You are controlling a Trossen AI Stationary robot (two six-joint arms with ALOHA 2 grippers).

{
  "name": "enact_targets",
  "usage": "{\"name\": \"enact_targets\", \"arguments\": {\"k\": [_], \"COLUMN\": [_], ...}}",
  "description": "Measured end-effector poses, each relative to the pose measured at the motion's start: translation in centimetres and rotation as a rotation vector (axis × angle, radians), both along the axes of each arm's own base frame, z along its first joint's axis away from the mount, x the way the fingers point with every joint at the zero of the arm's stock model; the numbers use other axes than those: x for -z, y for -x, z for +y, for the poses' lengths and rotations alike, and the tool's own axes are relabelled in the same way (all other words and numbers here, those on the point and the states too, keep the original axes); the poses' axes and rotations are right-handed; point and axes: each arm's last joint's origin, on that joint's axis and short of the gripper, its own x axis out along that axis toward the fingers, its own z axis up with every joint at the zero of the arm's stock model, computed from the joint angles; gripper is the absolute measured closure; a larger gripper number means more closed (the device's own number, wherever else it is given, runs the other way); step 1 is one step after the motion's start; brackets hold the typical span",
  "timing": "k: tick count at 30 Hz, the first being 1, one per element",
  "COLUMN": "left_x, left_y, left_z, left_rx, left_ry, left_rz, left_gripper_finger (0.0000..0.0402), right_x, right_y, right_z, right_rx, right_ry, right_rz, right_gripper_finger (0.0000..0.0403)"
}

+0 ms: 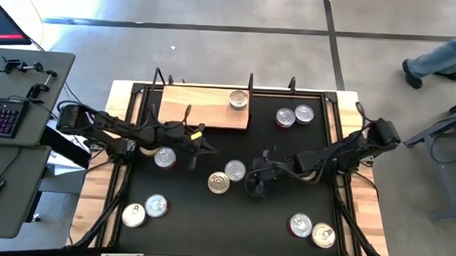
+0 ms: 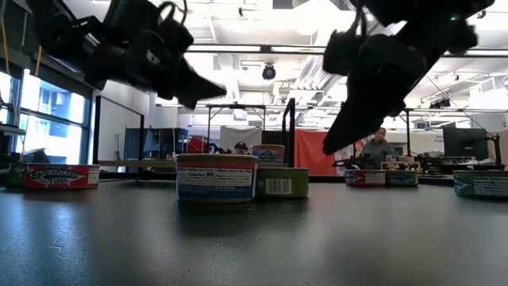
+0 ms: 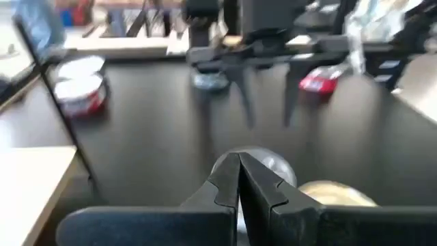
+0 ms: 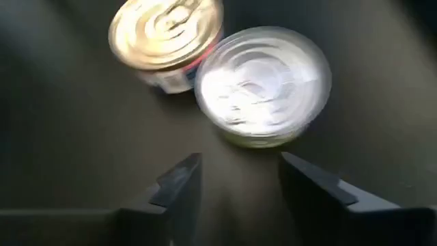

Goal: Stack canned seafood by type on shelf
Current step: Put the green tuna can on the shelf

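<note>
Behind left gripper [image 3: 239, 179], half-hidden tins [image 3: 300, 186]

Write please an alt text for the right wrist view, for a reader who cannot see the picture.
The right gripper hangs open and empty over the black mat, its two dark fingers apart, just short of two round tins that stand touching each other. One is the silver-lidded tin, closer to the fingers, and the other is the gold-lidded tin beyond it.
</note>
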Motion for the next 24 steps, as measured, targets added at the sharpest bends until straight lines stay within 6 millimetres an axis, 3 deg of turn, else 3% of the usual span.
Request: {"name": "enact_targets", "arguments": {"k": [8, 12, 16, 20, 24], "left_x": [1.5, 1.2, 1.1, 1.6, 2.0], "left_y": [0.3, 0.8, 1.2, 1.6, 1.7], "left_z": [0.1, -0.1, -0.4, -1.3, -3.1], "left_rx": [-0.053, -0.083, -0.106, -0.048, 0.06], "left_ry": [-0.04, -0.107, -0.156, -0.203, -0.279], "left_rz": [0.152, 0.181, 0.225, 0.29, 0.314], "left_gripper_finger": [0.0401, 0.0401, 0.0401, 0.0397, 0.0366], "right_x": [2.7, 2.3, 0.9, -0.1, -0.2], "right_y": [-4.1, -6.6, -8.6, -9.4, -9.5], "right_z": [-1.1, -2.7, -4.0, -4.7, -4.7], "right_rx": [0.094, 0.222, 0.236, 0.201, 0.189], "right_ry": [0.081, 0.199, 0.254, 0.283, 0.296], "right_rz": [0.066, 0.019, -0.027, -0.044, -0.045], "right_gripper_finger": [0.0306, 0.0326, 0.0331, 0.0331, 0.0331]}}
